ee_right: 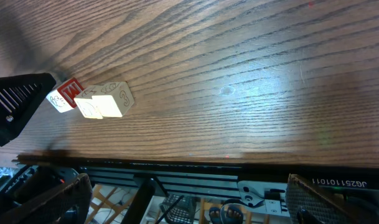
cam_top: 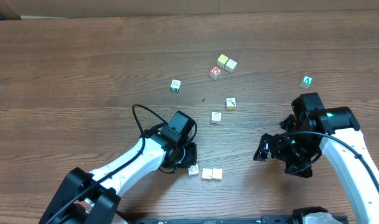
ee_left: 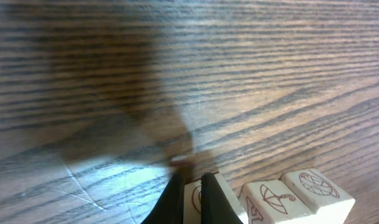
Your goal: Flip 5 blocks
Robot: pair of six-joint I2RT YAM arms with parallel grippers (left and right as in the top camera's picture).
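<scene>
Three pale blocks lie in a row near the table's front edge: one under my left gripper, then two more. In the left wrist view my left gripper is shut, its thin tips resting on top of the nearest block, beside a block with an umbrella drawing and a further block. More blocks sit farther back. My right gripper hovers open to the right, holding nothing; its pads are above bare table.
A red-marked cube and two pale cubes cluster at the back. A green "A" cube lies at the far right. The table's front edge is close to the row of blocks.
</scene>
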